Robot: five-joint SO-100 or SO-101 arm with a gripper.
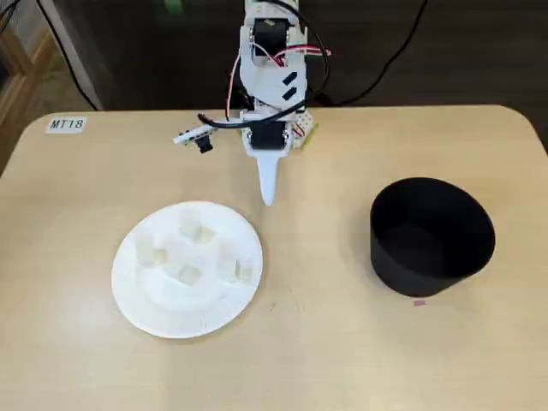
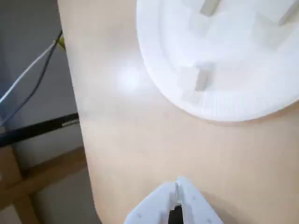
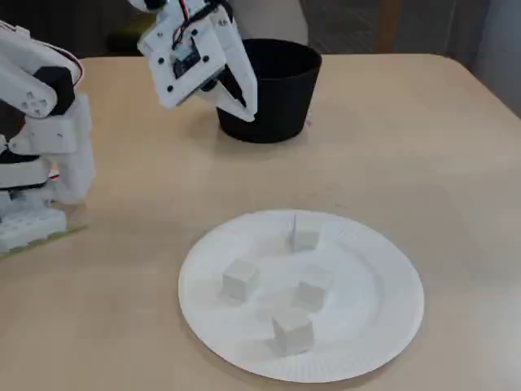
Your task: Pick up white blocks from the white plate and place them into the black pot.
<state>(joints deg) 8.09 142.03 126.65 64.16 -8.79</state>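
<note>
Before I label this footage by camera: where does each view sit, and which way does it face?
A fixed view: high, opposite the arm's base, looking down on plate, pot and table; arm and gripper show.
Wrist view: on the arm, looking down at table and plate rim; only the shut gripper tip shows.
Another fixed view: low, beside the plate, facing the pot; base and gripper show.
All share the plate and blocks.

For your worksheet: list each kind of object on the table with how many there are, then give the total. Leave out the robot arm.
White blocks: 4
White plate: 1
Black pot: 1
Total: 6
</note>
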